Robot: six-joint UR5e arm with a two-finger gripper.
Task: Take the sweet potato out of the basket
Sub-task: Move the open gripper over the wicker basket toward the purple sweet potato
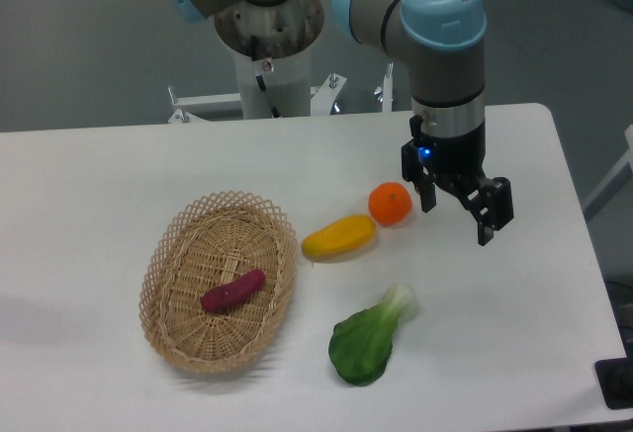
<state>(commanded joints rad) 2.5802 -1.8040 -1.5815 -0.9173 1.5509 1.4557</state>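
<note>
Sweet potato [233, 291] lies in basket [170, 254], well apart from open jaws.

Magenta sweet potato [233, 292] inside wicker basket [161, 259]

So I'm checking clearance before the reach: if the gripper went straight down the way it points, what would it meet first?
Probably bare table. The open gripper points down, right of the orange, with nothing visibly under it, though depth is uncertain from this single view.
</note>
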